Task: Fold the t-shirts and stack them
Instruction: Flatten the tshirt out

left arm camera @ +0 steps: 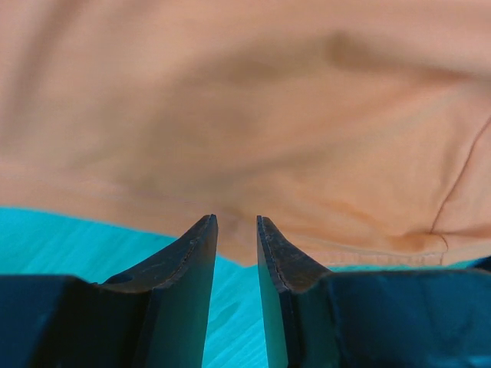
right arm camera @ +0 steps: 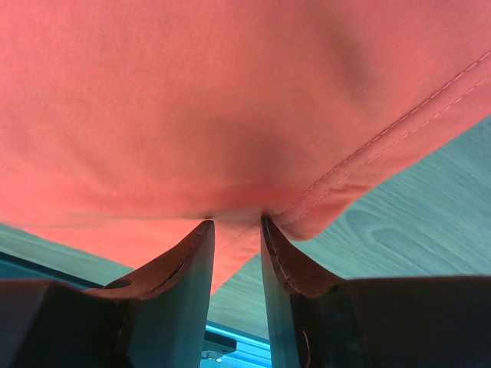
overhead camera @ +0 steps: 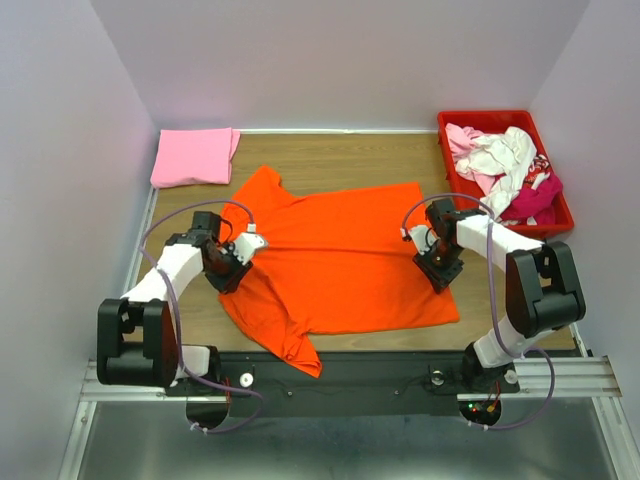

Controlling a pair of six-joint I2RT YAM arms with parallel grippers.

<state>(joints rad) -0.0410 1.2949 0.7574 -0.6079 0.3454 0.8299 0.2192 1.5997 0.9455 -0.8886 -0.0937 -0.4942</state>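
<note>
Currently the right fingers (right arm camera: pixel 188 264) are clamped on a stitched edge of the orange shirt (right arm camera: pixel 230 100). Cloth is bunched at the tips and hangs between them, and the table (right arm camera: pixel 414 222) shows underneath, so that bit looks lifted. The left fingers (left arm camera: pixel 188 261) are part open with the shirt's cloth beyond the tips, not between them; they hold nothing. From above they sit at opposite ends, left at the collar end, right on the hem. My read: meant as matched pinch points to pull it taut and carry an edge over for the first fold. Shirt lies spread mid-table. Pink shirt (overhead camera: pixel 195 157) sits folded far-left, likely the stack base. Spare shirts (overhead camera: pixel 505 160) are heaped in the red crate (overhead camera: pixel 487 116) far-right.
</note>
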